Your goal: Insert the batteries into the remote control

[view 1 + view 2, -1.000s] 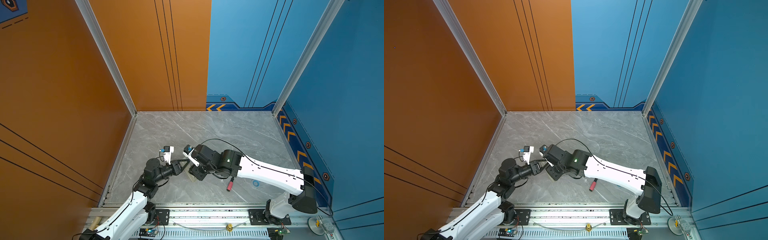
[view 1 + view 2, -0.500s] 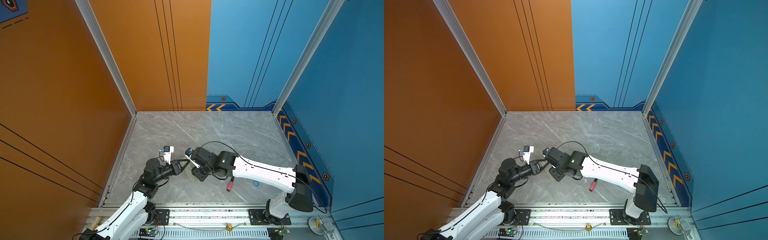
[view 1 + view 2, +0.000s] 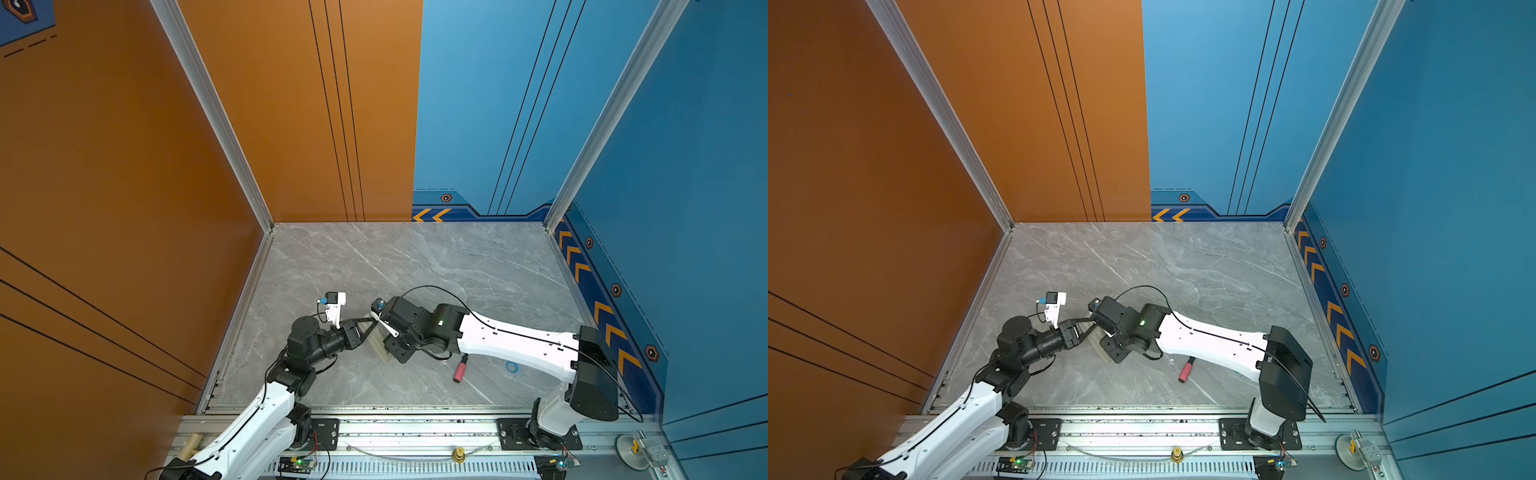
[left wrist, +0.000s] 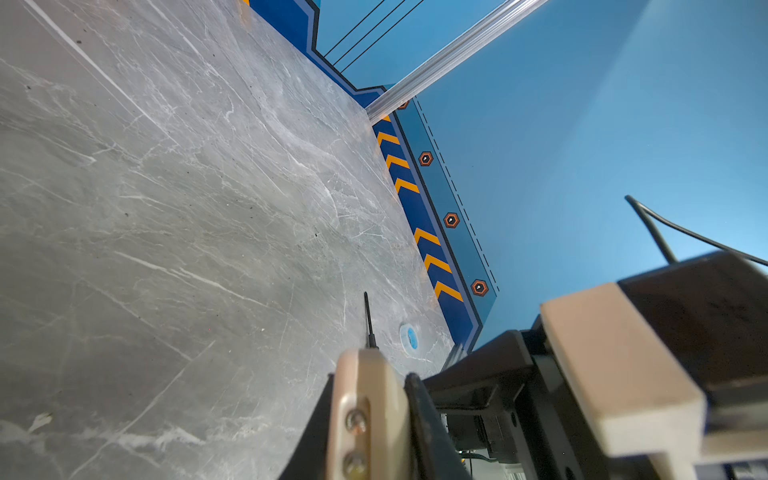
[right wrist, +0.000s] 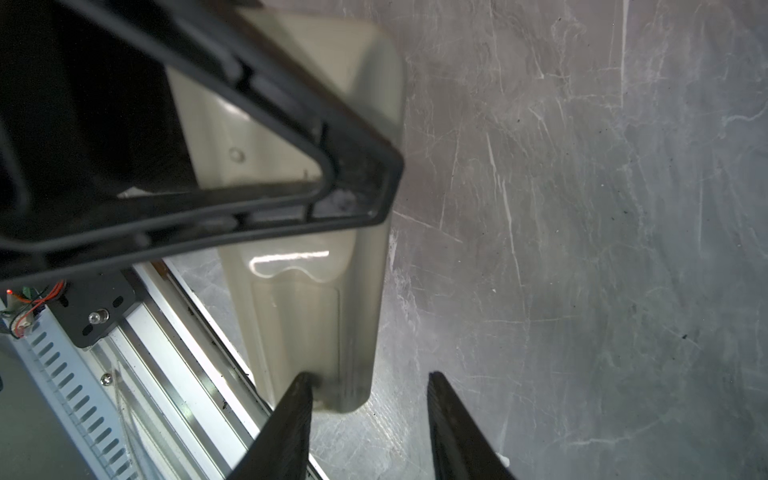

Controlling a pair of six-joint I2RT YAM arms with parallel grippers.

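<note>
Gripping the remote control [image 5: 316, 324] edgewise, left fingers [image 4: 419, 415] clamped, right fingers [image 5: 291, 415] parted (one touching its end).

Right end effector [image 3: 388, 347] lowered, now over remote control [image 3: 379, 345].

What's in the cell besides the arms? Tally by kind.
Remote: 1
Screwdriver: 1
Small blue-and-white disc: 1
Batteries: 0 in view
Total: 3
</note>
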